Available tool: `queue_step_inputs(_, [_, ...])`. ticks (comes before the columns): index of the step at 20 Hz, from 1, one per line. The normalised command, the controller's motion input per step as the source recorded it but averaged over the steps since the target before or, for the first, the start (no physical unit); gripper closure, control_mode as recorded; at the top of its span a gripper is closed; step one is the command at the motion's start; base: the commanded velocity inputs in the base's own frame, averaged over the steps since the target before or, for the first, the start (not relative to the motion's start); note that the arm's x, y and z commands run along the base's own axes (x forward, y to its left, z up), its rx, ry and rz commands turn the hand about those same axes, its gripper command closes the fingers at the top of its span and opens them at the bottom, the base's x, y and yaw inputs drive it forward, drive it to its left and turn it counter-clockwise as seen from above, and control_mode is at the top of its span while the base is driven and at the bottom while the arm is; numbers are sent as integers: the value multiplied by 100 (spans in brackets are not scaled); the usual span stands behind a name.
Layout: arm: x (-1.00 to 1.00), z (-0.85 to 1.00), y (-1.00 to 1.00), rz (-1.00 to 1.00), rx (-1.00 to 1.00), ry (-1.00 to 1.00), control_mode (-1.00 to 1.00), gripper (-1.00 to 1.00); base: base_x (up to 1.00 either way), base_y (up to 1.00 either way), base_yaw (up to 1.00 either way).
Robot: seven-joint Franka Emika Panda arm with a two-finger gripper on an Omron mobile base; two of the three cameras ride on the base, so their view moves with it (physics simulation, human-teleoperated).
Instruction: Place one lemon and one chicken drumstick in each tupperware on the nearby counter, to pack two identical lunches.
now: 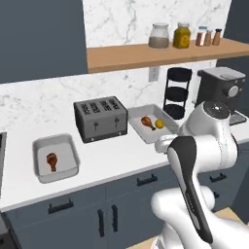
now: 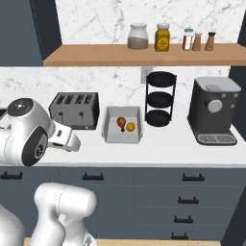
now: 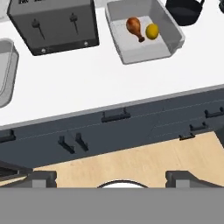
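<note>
Now, reddish-brown chicken drumstick (image 3: 134, 27), yellow lemon (image 3: 152, 31), grey tupperware (image 3: 173, 38)

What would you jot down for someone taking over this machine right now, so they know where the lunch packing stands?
Gripper: open, empty, held off the counter above the floor in front of the cabinets.
Right tupperware, right of the toaster: holds a drumstick and a lemon. That lunch looks packed.
Left tupperware, left of the toaster: holds a drumstick, no lemon.
Left to do: find the second lemon and put it in the left tupperware.
</note>
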Motion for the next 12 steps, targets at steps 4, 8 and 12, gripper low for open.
queue_step_inputs(4, [0,0,0,0,0,0,100,-100,-45,-100,-5])
queue_step_inputs(8, [0,0,0,0,0,0,100,-100,-69,-100,-6])
queue_step_inputs(12, [0,0,0,0,0,0,100,-100,-12,-100,-5])
